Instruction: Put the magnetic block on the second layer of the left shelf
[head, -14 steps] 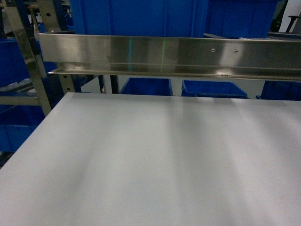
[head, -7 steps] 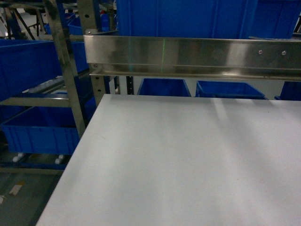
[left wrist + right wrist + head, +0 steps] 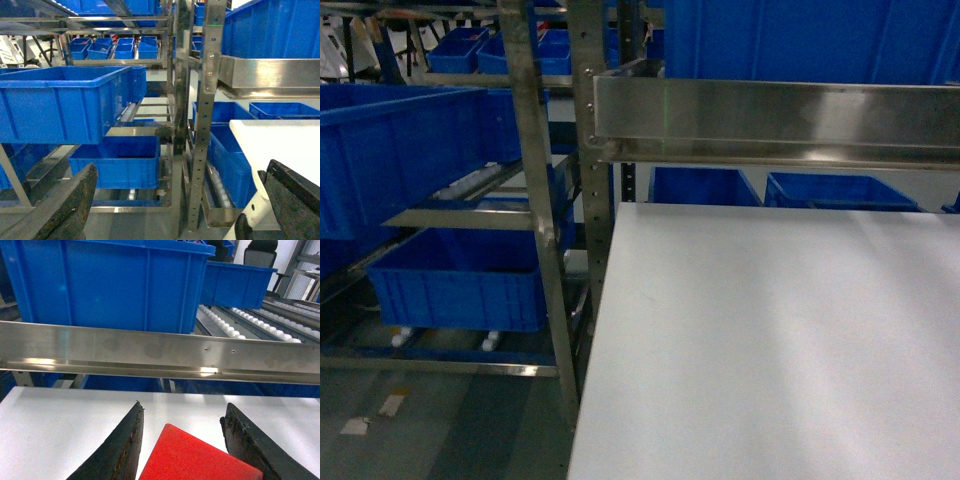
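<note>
The right gripper point(image 3: 182, 440) grasps the magnetic block point(image 3: 200, 457), its lower part cut off; the left gripper point(image 3: 180, 200) gapes, released.

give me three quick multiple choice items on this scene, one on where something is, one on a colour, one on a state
1. Where is the small glossy red cube?
A. between the right tool's fingers
B. in a bin
C. on the floor

2. What colour are the large plastic bins on the steel rack?
A. green
B. blue
C. yellow

3. How is the left tool?
A. shut on the cube
B. shut and empty
C. open and empty

Key: 1 A, the right wrist view shows the cube between the dark fingers. 2 B, every bin is blue. 3 C, its fingers stand far apart with nothing between.
</note>
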Tool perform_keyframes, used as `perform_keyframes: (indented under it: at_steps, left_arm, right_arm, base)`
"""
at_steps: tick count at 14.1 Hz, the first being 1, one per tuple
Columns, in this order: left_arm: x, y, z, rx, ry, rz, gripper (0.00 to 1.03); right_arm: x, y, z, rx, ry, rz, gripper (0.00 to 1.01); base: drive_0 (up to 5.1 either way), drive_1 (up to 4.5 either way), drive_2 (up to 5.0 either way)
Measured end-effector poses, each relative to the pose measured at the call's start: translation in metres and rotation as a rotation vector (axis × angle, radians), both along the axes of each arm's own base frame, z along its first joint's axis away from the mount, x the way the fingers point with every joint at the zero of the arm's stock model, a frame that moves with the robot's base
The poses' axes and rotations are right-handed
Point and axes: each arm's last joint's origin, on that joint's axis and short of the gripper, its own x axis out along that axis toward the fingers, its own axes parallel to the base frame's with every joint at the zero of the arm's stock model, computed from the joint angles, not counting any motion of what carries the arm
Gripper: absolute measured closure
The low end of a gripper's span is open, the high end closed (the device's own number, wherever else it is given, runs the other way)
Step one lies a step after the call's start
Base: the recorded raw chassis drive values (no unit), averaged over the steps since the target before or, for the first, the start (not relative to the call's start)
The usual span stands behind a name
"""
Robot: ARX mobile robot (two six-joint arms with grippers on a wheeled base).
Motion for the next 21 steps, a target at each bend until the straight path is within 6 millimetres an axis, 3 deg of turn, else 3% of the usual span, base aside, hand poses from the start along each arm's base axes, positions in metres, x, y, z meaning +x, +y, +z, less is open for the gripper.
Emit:
perform_keyframes:
  at_steps: [21]
  left_arm:
    - [0.0000,0.0000,-0.0001,0.000,0.001,-0.001,0.05]
  right_arm:
    - [0.0000,0.0000,-0.0001,0.000,0.000,0.000,0.58]
  base:
    - [-5.0,2.41,2.4]
